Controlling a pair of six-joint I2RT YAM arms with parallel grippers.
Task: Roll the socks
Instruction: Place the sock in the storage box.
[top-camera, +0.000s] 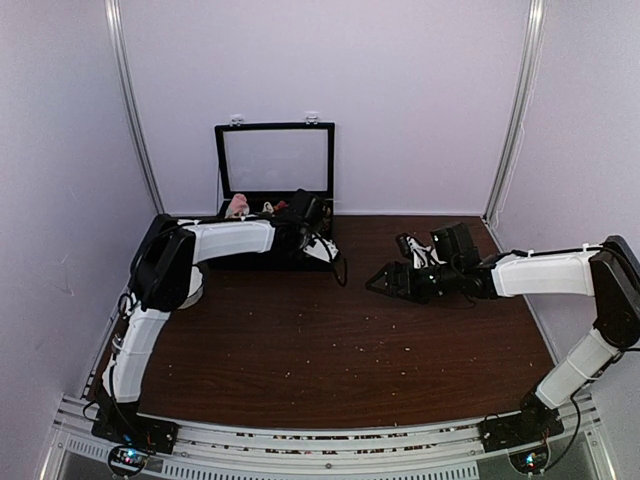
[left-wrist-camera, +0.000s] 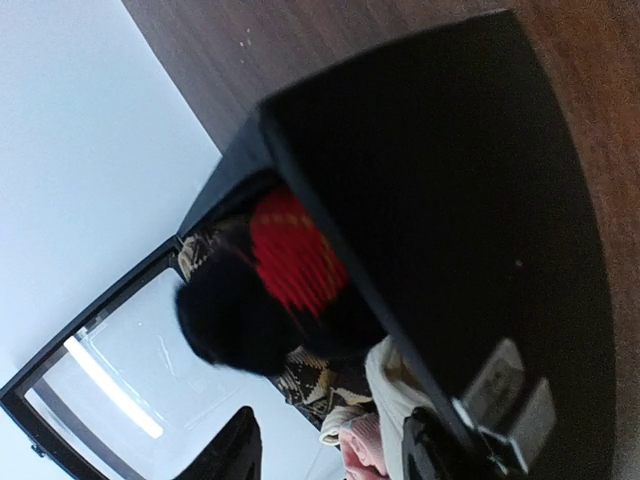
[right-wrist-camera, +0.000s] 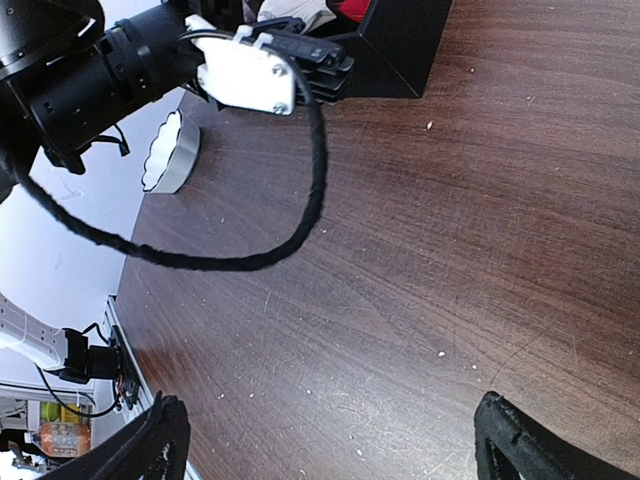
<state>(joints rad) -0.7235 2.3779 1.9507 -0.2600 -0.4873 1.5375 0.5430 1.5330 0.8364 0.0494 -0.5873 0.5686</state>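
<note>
**Left gripper** (left-wrist-camera: 330, 462) — positioned at the open black case (left-wrist-camera: 450, 200), which sits at 11 o'clock of the table (top-camera: 330, 350) in the top view. The jaws stand apart with nothing between them. The fingertips (left-wrist-camera: 235, 450) are clear of the load.

The rolled sock (left-wrist-camera: 275, 290), black knit with a red diamond, lies inside the case, just beside its wall, at 11 o'clock from the fingertips. Its outline is blurred. A tan-diamond sock (left-wrist-camera: 312, 378) lies under it. A pink bundle (left-wrist-camera: 362, 448) is at 5 o'clock from that sock. The case lid (top-camera: 275, 160) stands upright and has a clear window.

**Right gripper** (right-wrist-camera: 330, 450) — hovers over bare table at 2 o'clock of the table centre, well apart from the case. The jaws are wide and empty. In the right wrist view, the left arm's cable (right-wrist-camera: 300, 215) loops at 11 o'clock and a white scalloped dish (right-wrist-camera: 170, 155) sits at 10 o'clock.
</note>
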